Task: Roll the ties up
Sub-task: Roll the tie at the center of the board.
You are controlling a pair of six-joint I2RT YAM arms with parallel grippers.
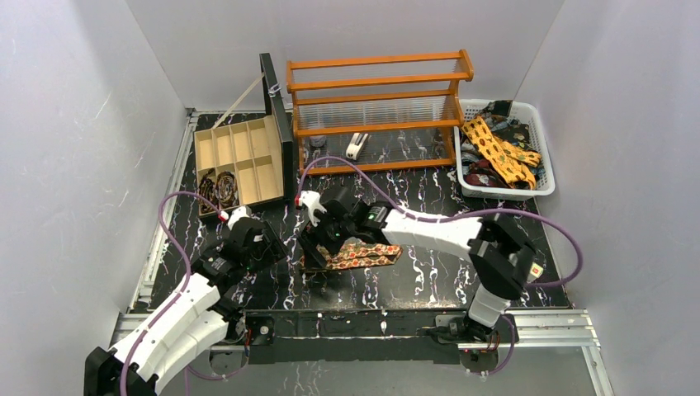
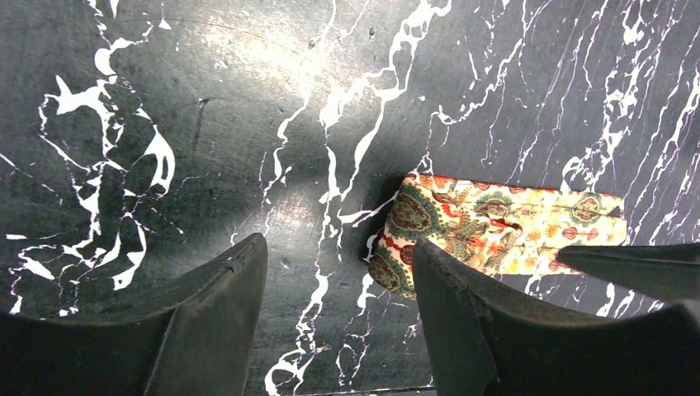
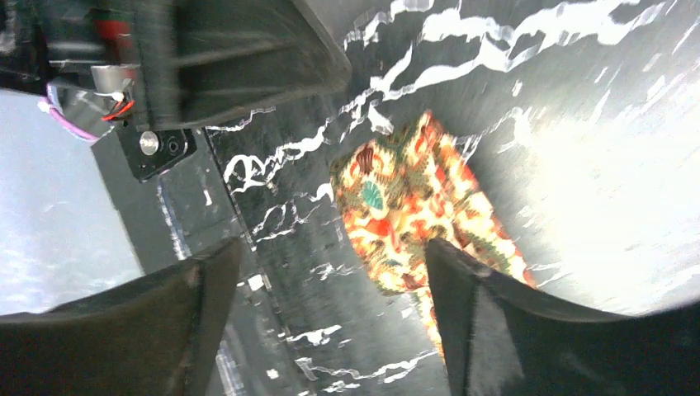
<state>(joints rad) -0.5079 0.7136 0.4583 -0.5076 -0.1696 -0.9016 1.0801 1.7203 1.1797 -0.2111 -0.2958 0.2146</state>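
— How far along with the tie point(image 1: 357, 254)?
— Hardly begun, by the look of it. Lying on the table point(image 1: 429, 276) as a short flat strip, right by the right gripper point(image 1: 318, 252), with the left gripper point(image 1: 279, 268) close on the other side. Doubled over at one end, perhaps, but no proper coil to speak of.
— Held by anything?
— No. Apart at the jaws on both sides, clamped on nothing. From the left wrist, lying just past one finger point(image 2: 462, 313), not between the pair. Much the same from the right wrist: beside one finger point(image 3: 495, 330) and partly behind it.
— Anything finished?
— Looks so. A few dark coils point(image 1: 216, 188) tucked into the near compartments of the wooden box point(image 1: 248, 153), with room in the others.
— And left to do?
— Plenty, going by the heap of ties point(image 1: 498, 153) in the white basket point(image 1: 503, 194) at the far right.
— Anything hard to make out?
— Can't count that heap, nor the coils. Can't tell the number of layers in the strip either, with part of it under the right arm in the top view. Blurred in the right wrist view as well.
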